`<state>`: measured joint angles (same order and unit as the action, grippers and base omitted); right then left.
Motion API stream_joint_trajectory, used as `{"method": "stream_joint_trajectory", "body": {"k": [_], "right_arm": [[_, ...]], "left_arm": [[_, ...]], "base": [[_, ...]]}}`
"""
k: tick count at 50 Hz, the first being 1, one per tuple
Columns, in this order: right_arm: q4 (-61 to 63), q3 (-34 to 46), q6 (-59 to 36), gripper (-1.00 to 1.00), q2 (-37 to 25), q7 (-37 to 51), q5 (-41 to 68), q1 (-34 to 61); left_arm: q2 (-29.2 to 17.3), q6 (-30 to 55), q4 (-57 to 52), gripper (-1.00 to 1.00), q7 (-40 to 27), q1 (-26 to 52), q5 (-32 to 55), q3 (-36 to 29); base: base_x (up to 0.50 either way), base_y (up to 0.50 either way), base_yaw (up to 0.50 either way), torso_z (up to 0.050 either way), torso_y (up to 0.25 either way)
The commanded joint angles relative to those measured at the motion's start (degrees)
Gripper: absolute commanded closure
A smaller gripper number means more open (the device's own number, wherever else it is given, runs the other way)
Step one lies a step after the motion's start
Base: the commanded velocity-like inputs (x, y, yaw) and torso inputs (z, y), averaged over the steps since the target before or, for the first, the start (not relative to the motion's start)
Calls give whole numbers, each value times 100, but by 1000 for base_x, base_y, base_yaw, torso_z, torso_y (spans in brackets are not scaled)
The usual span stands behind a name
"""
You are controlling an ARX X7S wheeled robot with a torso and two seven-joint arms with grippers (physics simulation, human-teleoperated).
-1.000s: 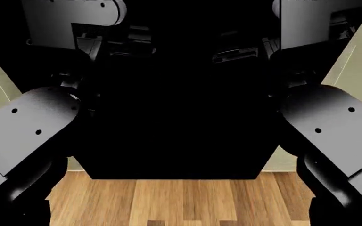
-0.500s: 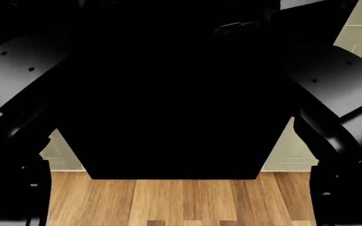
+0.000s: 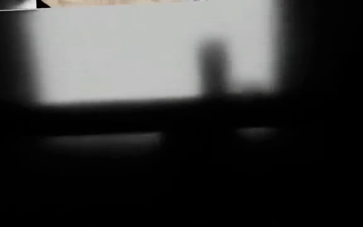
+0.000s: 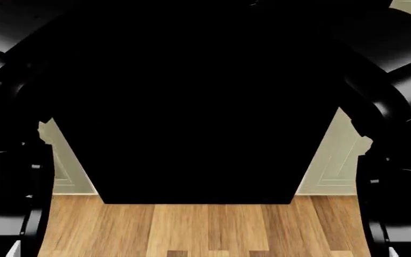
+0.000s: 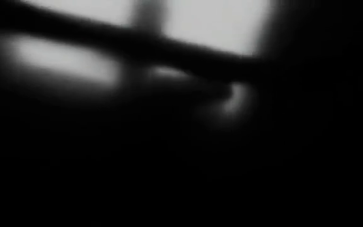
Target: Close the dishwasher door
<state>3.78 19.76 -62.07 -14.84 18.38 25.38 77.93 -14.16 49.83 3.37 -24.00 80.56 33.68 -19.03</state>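
Neither gripper is visible; whether either is parted or clamped cannot be told. Both arms flank the dishwasher door, a black panel filling the head view above the wood floor. Judged from this, the door appears partly raised, closure unconfirmed.

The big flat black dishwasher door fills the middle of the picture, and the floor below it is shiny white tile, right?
Not quite. The big flat black dishwasher door does fill the middle, but the floor below it is light brown wooden planks, not white tile. The head view shows it.
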Motion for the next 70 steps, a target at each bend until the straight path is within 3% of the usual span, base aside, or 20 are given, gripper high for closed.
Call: {"method": "stream_joint_trajectory", "body": {"k": [1, 20, 38, 46, 54, 70], "right_arm": [[-745, 161, 233, -100, 110, -212, -82, 392], [-1831, 443, 642, -100, 330, -636, -145, 819], [-3938, 168, 1303, -100, 763, -1039, -106, 1943], [-5083, 89, 1658, -100, 951, -1189, -154, 2623], [-7800, 128, 2781, -100, 1325, -1713, -379, 3843], [-7875, -624, 3503, -100, 1208, -2295, -1539, 3365]], "left_arm": [[84, -228, 859, -100, 266, 518, -303, -152], [280, -477, 2146, -100, 797, 1280, -538, -529], [488, -879, 3039, -100, 1061, 1658, -639, -622], [612, -1127, 3609, -100, 1233, 1917, -683, -642], [838, -1573, 4510, -100, 1491, 2353, -821, -736], [1191, -2401, 6007, -100, 1817, 2935, -1002, -878]], "base": [[0, 0, 0, 0, 0], [0, 0, 0, 0, 0], [0, 0, 0, 0, 0], [0, 0, 0, 0, 0], [0, 0, 0, 0, 1], [25, 0, 4, 0, 0]]}}
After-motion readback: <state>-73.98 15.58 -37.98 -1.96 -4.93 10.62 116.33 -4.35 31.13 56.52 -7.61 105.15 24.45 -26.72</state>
